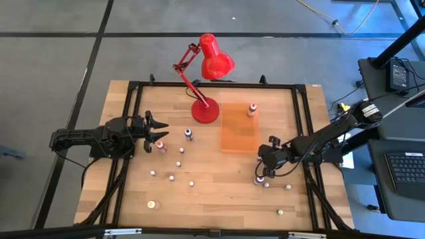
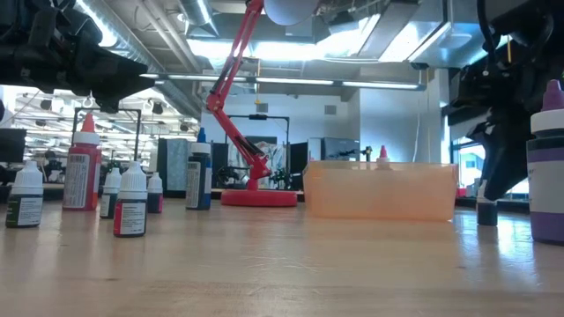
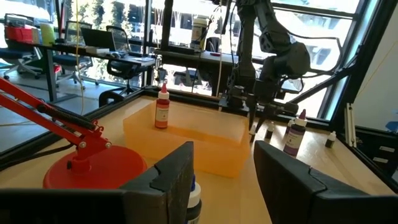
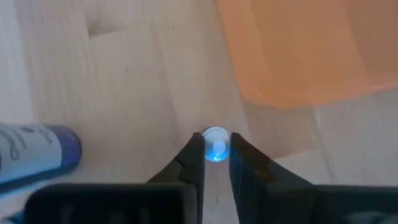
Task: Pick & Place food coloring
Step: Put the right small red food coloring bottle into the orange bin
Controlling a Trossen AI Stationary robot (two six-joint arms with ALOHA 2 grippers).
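Food coloring bottles stand on the wooden table: a red one (image 1: 161, 146), a blue one (image 1: 188, 135), a purple one (image 1: 259, 179) and several tiny white-capped ones (image 1: 179, 163). An orange bottle (image 1: 252, 109) stands upright in the orange tray (image 1: 238, 133). My right gripper (image 4: 216, 155) is just off the tray's near right corner, pointing steeply down, shut on a tiny bottle (image 4: 216, 144). The purple bottle (image 4: 37, 152) stands close beside it. My left gripper (image 1: 161, 129) waits open at the table's left, level, with nothing between its fingers (image 3: 174, 171). My right gripper pinches the tiny bottle's round white cap (image 4: 216, 138) between its two fingertips. The fingers slant down from the table's right side. The bottle (image 2: 486, 211) stands upright with its base on the table.
A red desk lamp (image 1: 206, 109) stands by its round base at the far middle, left of the tray. More tiny bottles lie near the front edge (image 1: 151, 204) and front right (image 1: 279, 212). A black frame (image 1: 302, 133) borders the table.
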